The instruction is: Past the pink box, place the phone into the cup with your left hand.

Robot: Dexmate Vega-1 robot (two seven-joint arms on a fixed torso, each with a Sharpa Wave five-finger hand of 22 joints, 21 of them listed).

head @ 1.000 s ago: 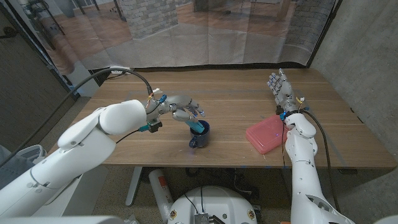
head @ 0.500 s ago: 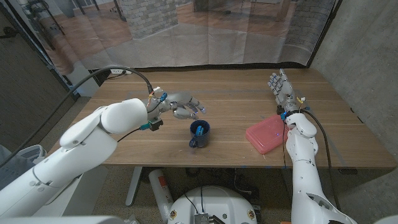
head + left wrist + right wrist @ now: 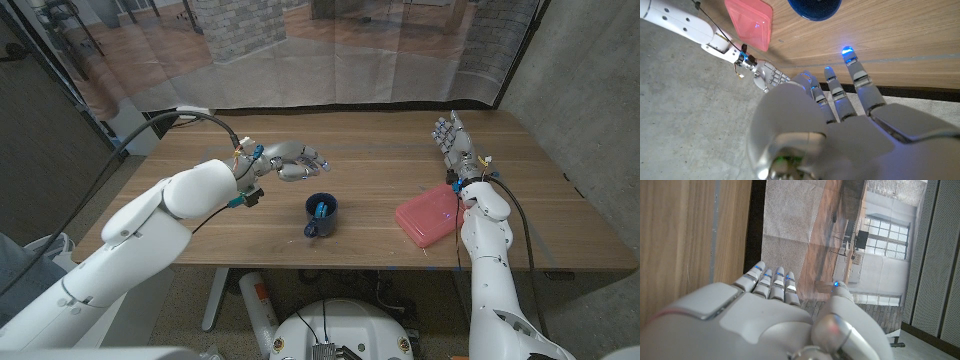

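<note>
Near frame centre, phone (image 3: 319, 209) apparently standing inside the cup (image 3: 321, 216), partly hidden by its rim. Left hand (image 3: 289, 161) empty, fingers spread, up-left of cup; right hand (image 3: 451, 146) open above the pink box (image 3: 430, 215). Best withdrawn without nudging the cup.

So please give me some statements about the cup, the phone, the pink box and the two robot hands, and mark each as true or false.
1. The phone sits inside the cup. True.
2. The left robot hand holds the phone. False: the robot hand is empty with fingers apart, beside and beyond the cup.
3. The pink box lies on the table on the robot's right side. True.
4. The cup lies tipped on its side. False: it stands upright on the table.
5. The right robot hand grips the pink box. False: the robot hand holds nothing, fingers pointing away beyond the box.
</note>
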